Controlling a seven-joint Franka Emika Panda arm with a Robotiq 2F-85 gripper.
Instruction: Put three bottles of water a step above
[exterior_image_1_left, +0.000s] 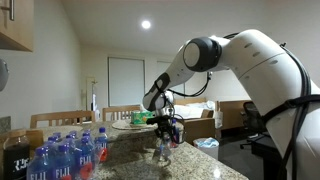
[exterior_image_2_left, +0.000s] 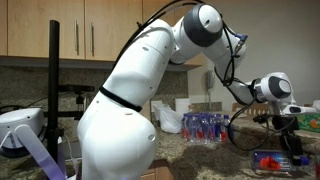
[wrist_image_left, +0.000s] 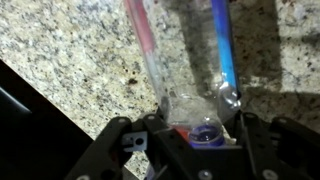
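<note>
Granite bench, speckled tan-grey, in a kitchen with wooden cabinets. A large white robot arm reaches over it. A pack of blue-capped water bottles sits at eight o'clock in an exterior view. The jaws are clamped on one sideways water bottle, whose blue cap is at six o'clock in the wrist view. Whether it touches the granite is unclear.

The arm arches forward, hand pointing straight down, clamped on a bottle
</note>
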